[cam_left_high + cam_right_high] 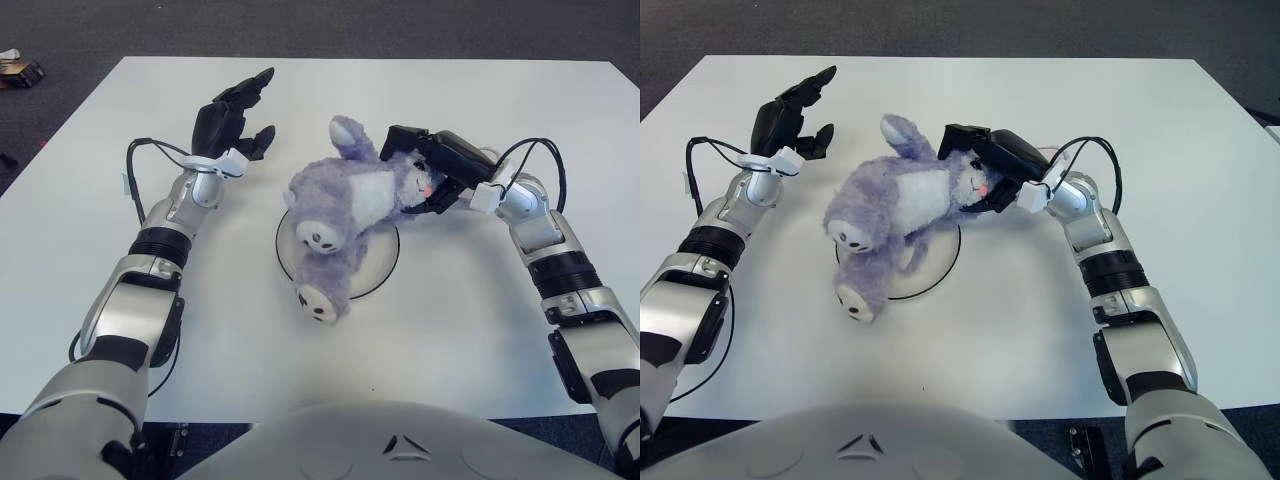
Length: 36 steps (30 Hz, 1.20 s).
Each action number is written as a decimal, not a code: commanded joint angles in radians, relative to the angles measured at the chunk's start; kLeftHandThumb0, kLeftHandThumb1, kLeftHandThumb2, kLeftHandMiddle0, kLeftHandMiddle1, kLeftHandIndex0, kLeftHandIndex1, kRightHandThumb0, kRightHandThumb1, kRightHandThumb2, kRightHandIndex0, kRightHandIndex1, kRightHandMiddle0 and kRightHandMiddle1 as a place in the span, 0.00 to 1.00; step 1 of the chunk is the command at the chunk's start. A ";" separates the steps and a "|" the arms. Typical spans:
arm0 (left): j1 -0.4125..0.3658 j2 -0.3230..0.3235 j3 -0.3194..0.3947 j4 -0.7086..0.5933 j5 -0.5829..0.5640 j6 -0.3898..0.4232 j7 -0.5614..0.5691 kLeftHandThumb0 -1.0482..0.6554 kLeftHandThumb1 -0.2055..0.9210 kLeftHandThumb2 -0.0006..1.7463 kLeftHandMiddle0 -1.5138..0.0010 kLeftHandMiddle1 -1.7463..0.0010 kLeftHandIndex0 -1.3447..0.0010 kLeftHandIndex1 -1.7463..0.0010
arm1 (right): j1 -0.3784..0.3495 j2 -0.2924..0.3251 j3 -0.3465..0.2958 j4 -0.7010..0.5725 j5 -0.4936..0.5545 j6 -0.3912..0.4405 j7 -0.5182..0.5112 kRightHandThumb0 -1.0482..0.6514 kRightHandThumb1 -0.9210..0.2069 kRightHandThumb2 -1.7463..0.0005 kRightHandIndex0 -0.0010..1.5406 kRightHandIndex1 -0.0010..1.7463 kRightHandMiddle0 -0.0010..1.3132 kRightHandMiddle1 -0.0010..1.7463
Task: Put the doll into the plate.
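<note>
**Doll over the plate, right hand on its head**

The right hand (432, 168) grips the purple doll (345, 205) by the head. The doll lies across the plate (385, 270), probably touching it, one foot hanging past the near rim. The left hand (232, 120) hangs beside it, fingers spread, empty.

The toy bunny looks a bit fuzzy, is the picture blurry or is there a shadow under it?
In the left eye view the doll is sharp, fuzzy only from its fur; a soft shadow lies under it on the plate. In the right eye view the right robot hand gripping its head is also sharp, and the white table shows no glare.
</note>
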 commanded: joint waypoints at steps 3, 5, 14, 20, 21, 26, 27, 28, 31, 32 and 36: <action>-0.012 -0.004 0.001 -0.016 -0.007 0.001 -0.013 0.16 1.00 0.54 0.61 0.99 0.60 0.98 | -0.011 0.011 0.003 -0.009 0.021 -0.012 0.016 0.85 0.35 0.40 0.29 1.00 0.44 1.00; -0.012 -0.004 0.001 -0.019 -0.006 0.003 -0.015 0.16 1.00 0.54 0.61 0.99 0.60 0.98 | -0.011 0.012 0.004 -0.008 0.021 -0.016 0.020 0.85 0.35 0.40 0.29 1.00 0.44 1.00; -0.010 -0.006 0.003 -0.024 -0.006 0.006 -0.021 0.17 1.00 0.54 0.60 0.99 0.60 0.99 | -0.012 0.018 0.005 -0.008 0.018 -0.015 0.032 0.85 0.36 0.39 0.29 1.00 0.43 1.00; -0.009 -0.009 0.002 -0.029 -0.006 0.010 -0.026 0.17 1.00 0.54 0.61 1.00 0.60 0.99 | -0.011 0.022 0.012 -0.011 0.016 -0.007 0.043 0.86 0.36 0.39 0.30 1.00 0.43 1.00; -0.008 -0.009 0.002 -0.030 -0.006 0.011 -0.027 0.17 1.00 0.54 0.61 1.00 0.60 0.99 | -0.011 0.023 0.012 -0.012 0.016 -0.006 0.044 0.85 0.36 0.40 0.29 1.00 0.44 1.00; -0.008 -0.010 0.003 -0.031 -0.006 0.012 -0.028 0.17 1.00 0.54 0.61 1.00 0.60 0.99 | -0.011 0.024 0.011 -0.012 0.016 -0.006 0.046 0.85 0.34 0.41 0.29 1.00 0.45 1.00; -0.008 -0.010 0.003 -0.031 -0.006 0.012 -0.028 0.17 1.00 0.54 0.61 1.00 0.60 0.99 | -0.011 0.025 0.011 -0.012 0.016 -0.006 0.046 0.85 0.34 0.41 0.29 1.00 0.45 1.00; -0.008 -0.010 0.003 -0.032 -0.006 0.013 -0.028 0.17 1.00 0.54 0.61 1.00 0.60 0.99 | -0.011 0.025 0.010 -0.012 0.016 -0.006 0.046 0.85 0.34 0.41 0.28 1.00 0.45 1.00; -0.007 -0.011 0.002 -0.034 -0.005 0.013 -0.028 0.17 1.00 0.54 0.61 1.00 0.60 0.99 | -0.009 0.018 0.012 -0.034 0.019 0.021 0.061 0.85 0.34 0.41 0.28 1.00 0.45 1.00; -0.006 -0.012 0.002 -0.036 -0.004 0.014 -0.028 0.17 1.00 0.54 0.61 1.00 0.60 0.99 | -0.006 0.012 0.013 -0.055 0.022 0.045 0.074 0.65 0.26 0.57 0.28 0.87 0.37 0.85; -0.005 -0.013 0.001 -0.040 -0.004 0.016 -0.030 0.18 1.00 0.54 0.61 1.00 0.60 0.99 | 0.006 0.003 0.012 -0.108 0.027 0.106 0.102 0.33 0.05 0.90 0.29 0.58 0.29 0.50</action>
